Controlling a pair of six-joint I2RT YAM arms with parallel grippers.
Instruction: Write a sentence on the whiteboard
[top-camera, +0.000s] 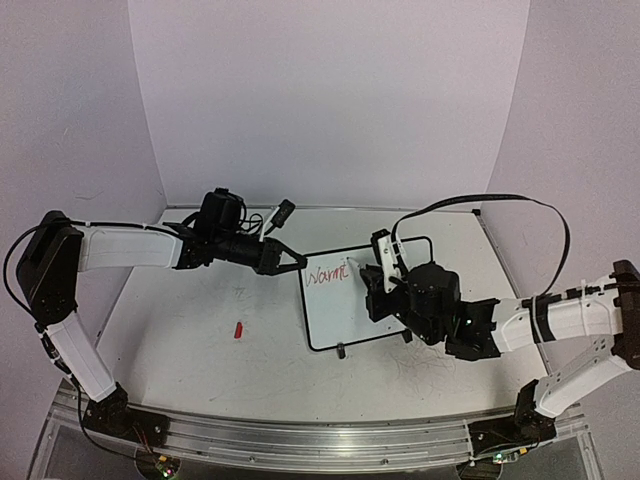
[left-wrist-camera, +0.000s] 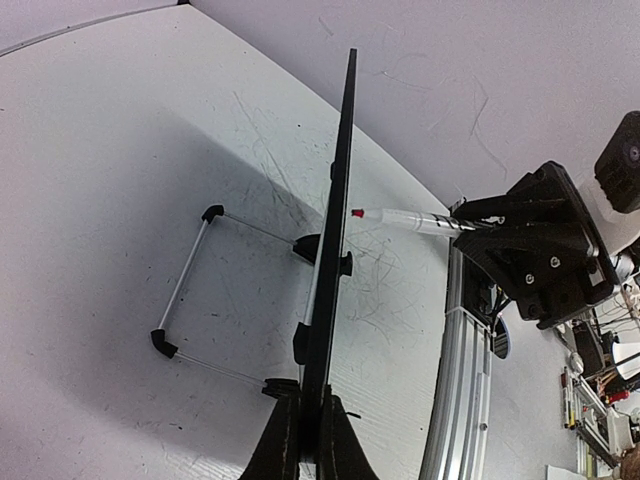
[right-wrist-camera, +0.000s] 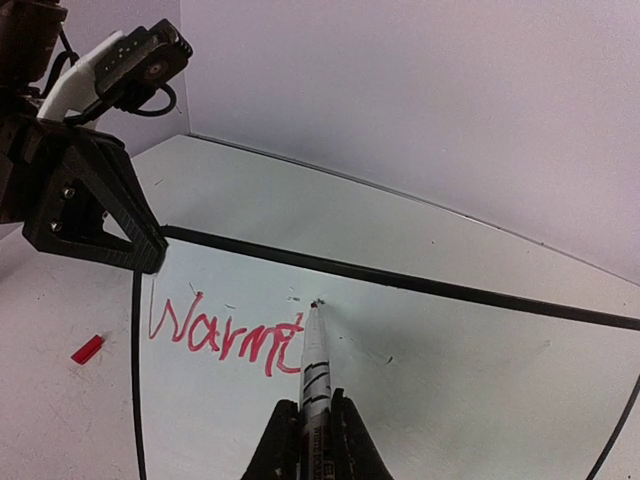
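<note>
Pinched tight in the right claw (right-wrist-camera: 308, 425): a red marker (right-wrist-camera: 313, 360), tip just off the whiteboard (right-wrist-camera: 450, 390). Just at 9 o'clock from the tip: the sentence (right-wrist-camera: 225, 335), only "Warmt" in red for now, up in the board's 10 o'clock corner. Squeezed shut on the board's 9 o'clock edge: the left claw (right-wrist-camera: 95, 200), holding it steady.

What could go wrong:
- Pushing too hard with the tip, and sliding or tipping the board out of the left claw's pinch. Then wobbly letters.
- Twisting the marker in the pinch. Then no ink, or a smear.
- Running out of room, with more words to fit, most likely on a line below.

Around:
- A small red piece (top-camera: 239, 329), maybe the marker's cap, on the table (top-camera: 180, 330) at 9 o'clock from the board. Well apart, not in the way.
- 2 black clip feet (top-camera: 340, 349) on the board's 6 o'clock edge.
- A black cable (top-camera: 510, 197) looping high over the right arm. Could snag on a long reach.
- Nothing between the tip and the bare board toward 3 o'clock.
</note>
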